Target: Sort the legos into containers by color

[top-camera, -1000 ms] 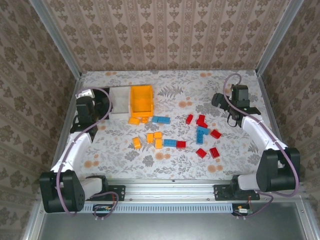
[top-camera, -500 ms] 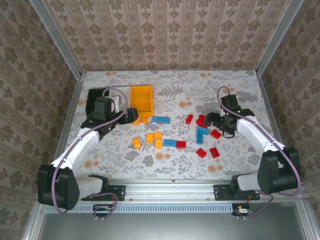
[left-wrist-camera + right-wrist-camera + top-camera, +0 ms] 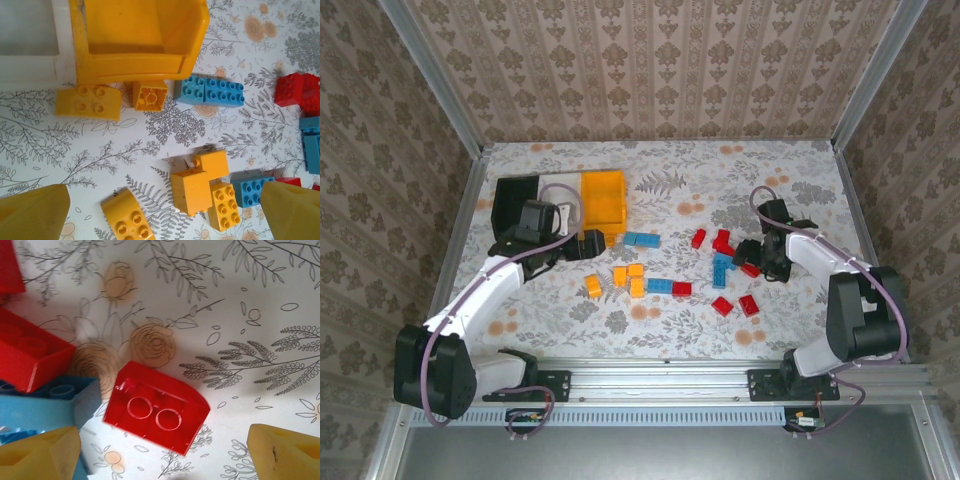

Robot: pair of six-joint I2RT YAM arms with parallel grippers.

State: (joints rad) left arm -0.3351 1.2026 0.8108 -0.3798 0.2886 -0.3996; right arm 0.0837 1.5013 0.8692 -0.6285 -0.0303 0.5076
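now you're lining up a pick: right gripper (image 3: 162, 451) spread astride a red lego (image 3: 157, 412) right of centre, so lower and pinch; left gripper (image 3: 164, 210) hangs spread over yellow legos (image 3: 192, 192) by the orange container (image 3: 132, 65).

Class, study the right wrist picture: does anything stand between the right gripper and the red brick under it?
Nothing visible does. The red brick lies clear between the fingers of the open right gripper. A blue brick sits close beside it, by one finger, and may get nudged.
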